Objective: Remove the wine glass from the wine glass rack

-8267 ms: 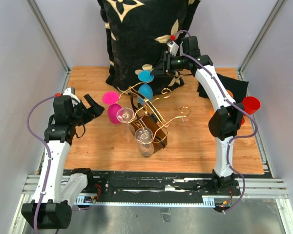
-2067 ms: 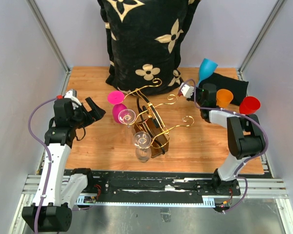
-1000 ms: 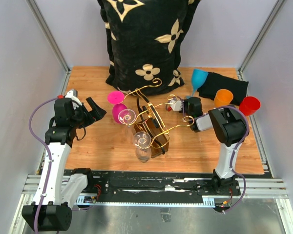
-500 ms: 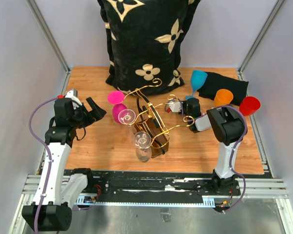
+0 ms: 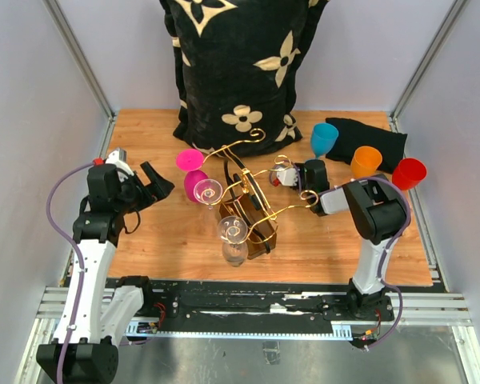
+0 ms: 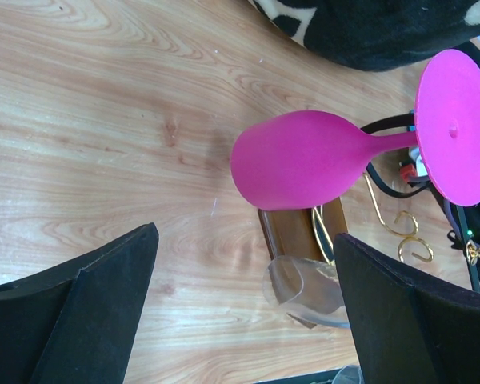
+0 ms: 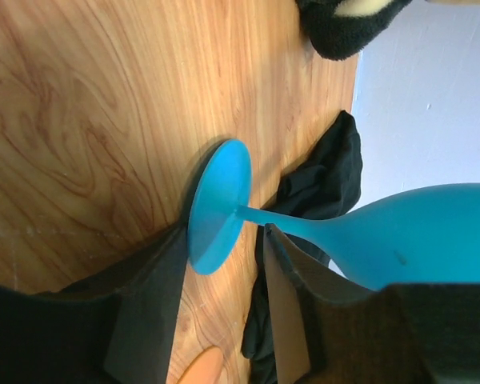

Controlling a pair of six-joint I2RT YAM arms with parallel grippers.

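Note:
The gold wire wine glass rack (image 5: 252, 188) stands mid-table on its brown wooden base (image 6: 292, 232). A pink wine glass (image 5: 190, 172) (image 6: 296, 164) and two clear glasses (image 5: 206, 192) (image 5: 234, 232) hang from its arms. A blue wine glass (image 5: 324, 138) stands upright on the table right of the rack. Its foot (image 7: 218, 206) rests on the wood, and the foot's edge is between the parted fingers of my right gripper (image 5: 312, 171) (image 7: 224, 238), which is open. My left gripper (image 5: 152, 180) (image 6: 244, 236) is wide open, left of the pink glass and holding nothing.
A large black flower-patterned cushion (image 5: 240, 64) leans against the back wall behind the rack. A black cloth (image 5: 372, 136) (image 7: 316, 180) lies at the back right. An orange cup (image 5: 366, 160) and a red cup (image 5: 409, 172) stand near the right edge.
My right gripper's jaws have parted from the blue glass's foot, and the glass has moved well to the right, beside the black cloth. The left arm has not moved.

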